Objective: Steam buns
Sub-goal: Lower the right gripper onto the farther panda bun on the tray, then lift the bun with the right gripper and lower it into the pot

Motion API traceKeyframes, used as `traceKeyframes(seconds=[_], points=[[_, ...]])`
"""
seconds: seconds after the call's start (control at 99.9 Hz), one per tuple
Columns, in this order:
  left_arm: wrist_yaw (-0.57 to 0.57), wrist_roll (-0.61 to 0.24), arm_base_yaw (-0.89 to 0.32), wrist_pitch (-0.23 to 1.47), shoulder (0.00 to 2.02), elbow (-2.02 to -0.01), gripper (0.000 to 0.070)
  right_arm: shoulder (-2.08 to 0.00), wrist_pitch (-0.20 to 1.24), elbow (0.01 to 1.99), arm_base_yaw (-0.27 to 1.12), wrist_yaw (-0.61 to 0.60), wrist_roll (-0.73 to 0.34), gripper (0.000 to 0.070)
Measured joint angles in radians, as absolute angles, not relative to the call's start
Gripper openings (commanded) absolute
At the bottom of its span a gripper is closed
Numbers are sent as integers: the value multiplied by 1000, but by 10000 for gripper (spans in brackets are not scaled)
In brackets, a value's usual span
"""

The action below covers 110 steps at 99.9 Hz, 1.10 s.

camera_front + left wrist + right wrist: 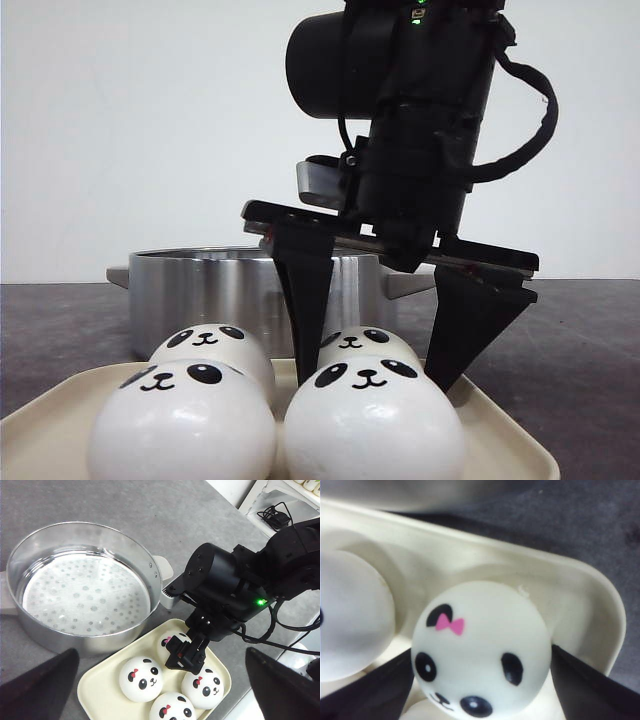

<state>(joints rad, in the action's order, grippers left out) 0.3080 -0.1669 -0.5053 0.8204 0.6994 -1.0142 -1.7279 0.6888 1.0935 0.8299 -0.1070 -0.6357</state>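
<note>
Buns (375,425), four white ones with panda faces, sit on a cream tray (505,430) at the near edge of the dark desk (590,340) in the front view, two in the near row and two behind. Beyond the tray stands a steel steamer pot (200,290). The right hand (375,375) hangs over the far right bun (367,345), its black fingers (305,305) apart and reaching down on either side of it.

The left wrist view looks down on the same spot. The pot's perforated insert (82,595) is bare, so no bun has gone in yet. All four buns lie on the tray (97,687), which touches or nearly touches the pot's wall. The left hand (165,685) hovers well above, fingers spread wide and holding nothing.

In the right wrist view the targeted bun (480,650), with a pink bow by one ear, fills the gap between the fingers (585,687). They appear to press its sides, but I cannot tell if the grip is firm.

The step in hand looks like grasping the first bun. Next it calls for a gentle squeeze, a straight lift clear of the neighbours, then a carry over the pot rim.

No brand, label or writing is readable anywhere.
</note>
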Motion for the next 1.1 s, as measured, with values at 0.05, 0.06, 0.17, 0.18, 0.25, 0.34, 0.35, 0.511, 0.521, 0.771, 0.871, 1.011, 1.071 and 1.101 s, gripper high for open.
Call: traceKeyframes(seconds=[0.05, 0.06, 0.17, 0.18, 0.25, 0.34, 0.35, 0.511, 0.521, 0.771, 0.871, 1.011, 1.071, 1.101], points=[[308, -167, -506, 820, 699, -1014, 700, -1728, 688, 1093, 830, -100, -636, 359], [308, -166, -506, 821, 699, -1014, 700, -1728, 687, 1093, 830, -98, -636, 318], [304, -164, -507, 820, 699, -1014, 700, -1731, 672, 1093, 830, -73, -627, 3], [302, -164, -507, 821, 699, -1014, 700, -1731, 672, 1093, 830, -73, -625, 5], [291, -163, -506, 821, 699, -1014, 700, -1731, 669, 1093, 830, -70, -608, 4], [289, -163, -506, 821, 699, -1014, 700, -1731, 669, 1093, 830, -58, -597, 4], [289, -163, -506, 821, 699, -1014, 700, -1730, 669, 1094, 830, -56, -596, 4], [287, -163, -506, 821, 699, -1014, 700, -1670, 713, 1107, 856, -51, -560, 4], [287, -163, -506, 821, 699, -1014, 700, -1661, 717, 1111, 859, -52, -557, 4], [287, -163, -506, 815, 699, -1014, 700, -1456, 706, 1413, 927, 17, -456, 4], [287, -163, -507, 791, 699, -1014, 700, -1483, 706, 1537, 876, 54, -401, 4], [287, -163, -506, 780, 699, -1014, 700, -1610, 742, 1721, 765, 27, -338, 4], [286, -163, -506, 780, 699, -1014, 700, -1677, 779, 1792, 719, 2, -326, 4], [286, -163, -506, 780, 699, -1014, 700, -1712, 797, 1824, 699, -12, -320, 4]])
